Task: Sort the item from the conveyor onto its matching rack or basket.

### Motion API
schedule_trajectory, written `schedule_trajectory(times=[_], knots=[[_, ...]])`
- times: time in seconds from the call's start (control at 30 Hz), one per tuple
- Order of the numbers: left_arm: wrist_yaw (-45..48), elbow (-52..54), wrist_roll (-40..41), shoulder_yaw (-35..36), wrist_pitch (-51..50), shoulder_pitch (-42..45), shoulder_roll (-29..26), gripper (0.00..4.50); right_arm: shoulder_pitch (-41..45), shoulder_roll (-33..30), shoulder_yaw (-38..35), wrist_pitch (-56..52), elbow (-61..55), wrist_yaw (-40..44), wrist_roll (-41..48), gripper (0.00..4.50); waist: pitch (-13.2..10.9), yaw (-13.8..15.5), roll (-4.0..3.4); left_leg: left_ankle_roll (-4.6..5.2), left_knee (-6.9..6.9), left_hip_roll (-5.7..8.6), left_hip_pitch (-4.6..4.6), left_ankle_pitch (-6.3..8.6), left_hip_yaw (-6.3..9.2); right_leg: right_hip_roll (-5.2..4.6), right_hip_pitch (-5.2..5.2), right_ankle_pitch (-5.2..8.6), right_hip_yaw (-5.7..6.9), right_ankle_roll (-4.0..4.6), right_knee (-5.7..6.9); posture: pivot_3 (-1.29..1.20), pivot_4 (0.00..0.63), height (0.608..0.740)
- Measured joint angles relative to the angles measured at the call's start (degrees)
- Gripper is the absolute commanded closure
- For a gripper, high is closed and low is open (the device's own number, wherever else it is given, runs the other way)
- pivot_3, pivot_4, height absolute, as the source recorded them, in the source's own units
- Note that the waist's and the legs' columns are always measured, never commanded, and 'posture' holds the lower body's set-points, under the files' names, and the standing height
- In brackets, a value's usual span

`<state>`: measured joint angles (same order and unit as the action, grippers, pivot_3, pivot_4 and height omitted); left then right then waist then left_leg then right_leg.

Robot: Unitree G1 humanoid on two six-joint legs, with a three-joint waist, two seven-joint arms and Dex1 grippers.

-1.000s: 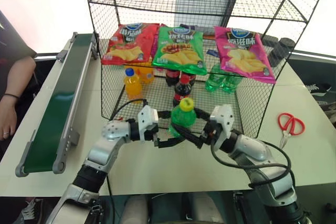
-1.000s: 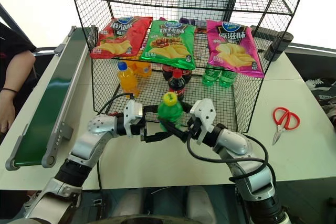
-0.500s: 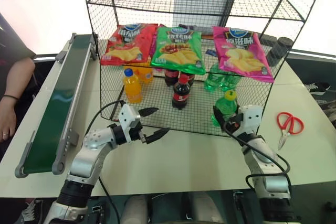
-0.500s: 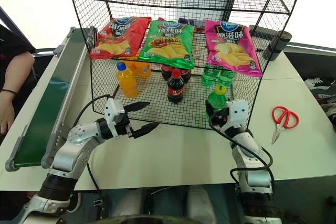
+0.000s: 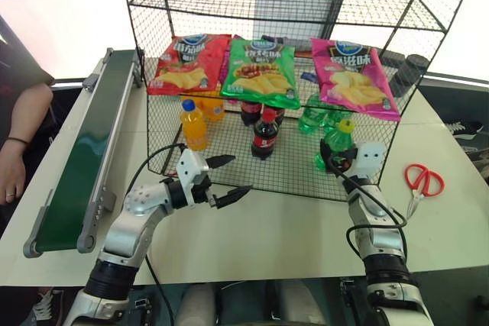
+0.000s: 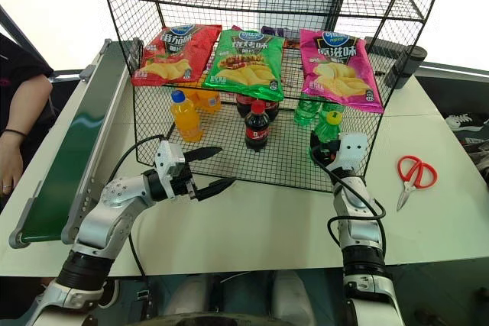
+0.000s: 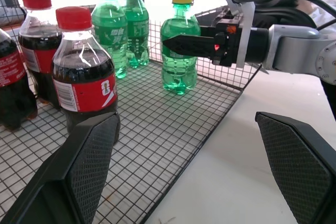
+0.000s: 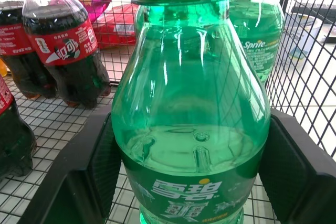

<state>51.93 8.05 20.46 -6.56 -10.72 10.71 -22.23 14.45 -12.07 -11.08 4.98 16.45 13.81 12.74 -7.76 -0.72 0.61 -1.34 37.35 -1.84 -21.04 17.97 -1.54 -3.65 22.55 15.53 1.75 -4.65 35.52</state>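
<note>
The item [image 5: 337,145], a clear-green bottle with a yellow cap, stands upright at the right front of the rack's [image 5: 226,140] bottom mesh shelf, its base at the mesh. My right gripper [image 5: 336,160] is shut on the item's body; in the right wrist view both fingers [image 8: 94,166] press the sides of the item [image 8: 191,129]. In front of the rack's middle, over the table, my left gripper [image 5: 239,175] hovers open and holds nothing. The conveyor [image 5: 84,150] runs along the table's left side with nothing on its belt.
On the shelf stand two more green bottles [image 7: 118,27], cola bottles [image 5: 263,132] and two orange bottles [image 5: 192,124]. Chip bags [image 5: 263,72] hang across the rack's front, with cartons on top. Red scissors [image 5: 422,181] lie at the right. A person's arm [image 5: 19,135] rests left of the conveyor.
My right gripper has carried the item from between both grippers to the right and forward, onto the rack's bottom shelf. The left gripper has stayed open and drawn slightly left.
</note>
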Motion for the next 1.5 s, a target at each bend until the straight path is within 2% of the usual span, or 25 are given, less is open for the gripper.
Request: schedule_trajectory(times=[0.03, 0.27, 0.7, 0.97, 1.07, 1.27, 1.5], knots=[[-0.1, 0.0, 0.0, 0.0, 0.0, 0.2, 0.1, 0.0, 0.0, 0.0, -0.1, 0.2, 0.1, 0.2, 0.2, 0.02, 0.0, 0.0, 0.0, 0.0, 0.0, 0.0, 0.0, 0.0, 0.0, 0.0, 0.0, 0.0, 0.0, 0.0, 0.0, 0.0, 0.15, 0.74], [-0.3, 0.0, 0.0, -1.0, 0.0, 0.6, 0.3, 0.0, -1.3, 0.6, 0.1, 0.6, -1.9, 0.9, 0.9, 0.02, 0.0, 0.0, -0.04, 0.0, 0.0, -0.01, 0.03, 0.0, 0.0, -0.02, -0.03, 0.0, -0.01, 0.0, 0.0, 0.0, 0.15, 0.74], [-2.5, 0.0, 0.9, -1.0, -1.3, 1.3, 1.4, 0.0, -13.2, -0.6, 4.2, -2.7, -20.7, 1.4, -3.1, 0.02, 0.1, 0.1, -0.07, 0.01, -0.04, -0.01, 0.12, 0.0, 0.0, -0.01, -0.09, 0.0, -0.02, 0.0, 0.0, 0.0, 0.15, 0.74], [-3.3, -1.8, 0.8, 0.4, -1.1, 1.5, -0.2, 0.0, -22.7, -7.5, 5.9, -9.6, -36.8, 7.3, -2.0, 0.02, 0.1, 0.2, -0.06, 0.02, -0.04, 0.01, 0.22, 0.01, 0.01, 0.01, -0.21, 0.01, -0.01, 0.01, -0.04, 0.0, 0.15, 0.74], [-3.1, -3.5, 0.7, 1.1, -0.6, 1.6, -1.1, 0.0, -26.7, -10.6, 4.4, -11.5, -41.3, 10.5, 0.9, 0.02, 0.1, 0.3, -0.05, 0.02, -0.05, 0.02, 0.3, 0.01, 0.0, 0.01, -0.27, 0.01, -0.01, 0.02, -0.06, 0.0, 0.15, 0.74], [-1.4, -5.3, -0.3, 1.9, 0.0, 1.3, -5.3, 0.0, -37.4, -17.5, -4.1, -14.0, -49.0, 19.1, 10.2, 0.02, 0.1, 0.3, -0.02, 0.03, -0.13, 0.01, 0.47, 0.02, -0.01, 0.03, -0.4, 0.02, -0.02, 0.03, -0.09, 0.0, 0.15, 0.74], [1.6, -6.4, -0.2, 6.0, 0.0, -2.1, -11.4, 0.0, -43.8, -18.7, -14.4, -14.7, -47.4, 23.4, 15.1, 0.02, 0.1, 0.2, -0.03, 0.03, -0.19, -0.02, 0.56, 0.02, -0.04, 0.01, -0.42, 0.1, -0.07, 0.16, -0.08, 0.0, 0.15, 0.74]])
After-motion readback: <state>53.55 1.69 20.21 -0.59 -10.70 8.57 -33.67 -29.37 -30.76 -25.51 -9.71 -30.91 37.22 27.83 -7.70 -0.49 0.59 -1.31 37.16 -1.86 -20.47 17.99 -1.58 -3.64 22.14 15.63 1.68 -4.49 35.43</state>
